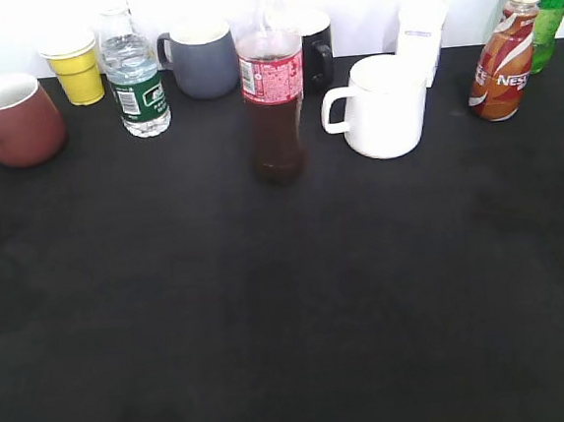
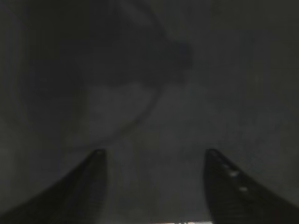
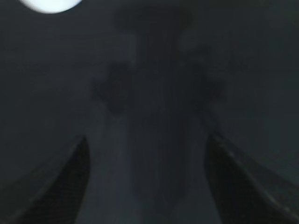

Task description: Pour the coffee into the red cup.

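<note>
Both grippers, left gripper [image 2: 154,161] and right gripper [image 3: 145,149], hang with jaws apart over bare black table, coffee bottle [image 1: 502,51] upper right, red cup [image 1: 12,118] far upper left, so carrying it past that crowded row could easily knock something over.

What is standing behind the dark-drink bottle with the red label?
Behind the red-label bottle stands a black mug, its handle showing to the right. The bottle covers the mug's left side, so anything else directly behind cannot be seen. A grey mug sits to the left.
</note>
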Motion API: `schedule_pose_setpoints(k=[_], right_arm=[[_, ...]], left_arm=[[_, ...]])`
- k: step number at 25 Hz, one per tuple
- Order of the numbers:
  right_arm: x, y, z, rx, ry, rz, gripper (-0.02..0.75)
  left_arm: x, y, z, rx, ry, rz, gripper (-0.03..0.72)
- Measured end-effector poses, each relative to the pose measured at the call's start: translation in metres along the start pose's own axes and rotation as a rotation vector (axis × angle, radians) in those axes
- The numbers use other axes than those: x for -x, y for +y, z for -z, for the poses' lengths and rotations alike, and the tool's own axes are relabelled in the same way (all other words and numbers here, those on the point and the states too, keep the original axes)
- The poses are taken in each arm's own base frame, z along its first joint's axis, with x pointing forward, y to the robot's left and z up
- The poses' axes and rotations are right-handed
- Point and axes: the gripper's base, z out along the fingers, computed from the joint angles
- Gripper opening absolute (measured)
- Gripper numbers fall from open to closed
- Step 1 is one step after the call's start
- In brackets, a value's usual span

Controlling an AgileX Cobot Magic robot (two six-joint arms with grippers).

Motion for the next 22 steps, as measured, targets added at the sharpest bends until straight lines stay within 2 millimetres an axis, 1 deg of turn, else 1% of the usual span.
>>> schedule_pose_setpoints(k=[2,4,5,7,8,9,10,12,13,14,15,16,17,19,20,21,22], right_arm=[[-0.013,0.003,0.028,0.006,0.001,0.002,0.591],[-0.027,0.005,0.052,0.010,-0.003,0.009,0.591],[-0.034,0.006,0.063,0.009,0.003,0.014,0.591],[-0.048,0.005,0.082,-0.014,0.003,0.014,0.591],[-0.054,0.006,0.092,-0.018,-0.028,-0.004,0.591],[-0.059,0.007,0.102,-0.017,-0.060,-0.017,0.591],[-0.068,0.008,0.116,-0.017,-0.118,-0.022,0.591],[-0.080,0.009,0.133,-0.018,-0.186,-0.028,0.591],[-0.087,0.010,0.141,-0.018,-0.220,-0.032,0.591],[-0.095,0.010,0.144,-0.019,-0.241,-0.034,0.591],[-0.107,0.010,0.140,-0.018,-0.240,-0.041,0.591],[-0.121,0.009,0.132,-0.019,-0.221,-0.045,0.591],[-0.139,0.008,0.119,-0.020,-0.192,-0.048,0.591],[-0.174,0.006,0.096,-0.025,-0.158,-0.050,0.591],[-0.189,0.004,0.087,-0.040,-0.159,-0.046,0.591],[-0.198,0.002,0.084,-0.061,-0.181,-0.040,0.591],[-0.201,0.001,0.087,-0.068,-0.237,-0.036,0.591]], left_arm=[[-0.010,-0.003,0.013,-0.074,-0.041,0.020,0.535],[-0.031,0.001,0.036,-0.104,-0.138,0.029,0.537],[-0.045,0.005,0.051,-0.116,-0.210,0.032,0.537],[-0.076,0.012,0.073,-0.138,-0.337,0.037,0.536],[-0.100,0.017,0.081,-0.150,-0.415,0.038,0.533],[-0.117,0.020,0.078,-0.155,-0.448,0.039,0.533],[-0.136,0.022,0.073,-0.157,-0.479,0.039,0.531],[-0.169,0.027,0.061,-0.168,-0.547,0.042,0.525],[-0.181,0.028,0.054,-0.172,-0.574,0.044,0.525],[-0.192,0.030,0.046,-0.176,-0.596,0.044,0.524],[-0.199,0.030,0.039,-0.177,-0.609,0.041,0.524],[-0.204,0.030,0.034,-0.174,-0.619,0.029,0.524],[-0.206,0.031,0.033,-0.173,-0.633,0.019,0.524],[-0.204,0.031,0.034,-0.169,-0.668,0.013,0.522],[-0.202,0.032,0.033,-0.156,-0.693,0.013,0.522],[-0.199,0.033,0.032,-0.137,-0.718,0.011,0.522],[-0.196,0.033,0.029,-0.128,-0.736,0.008,0.515]])
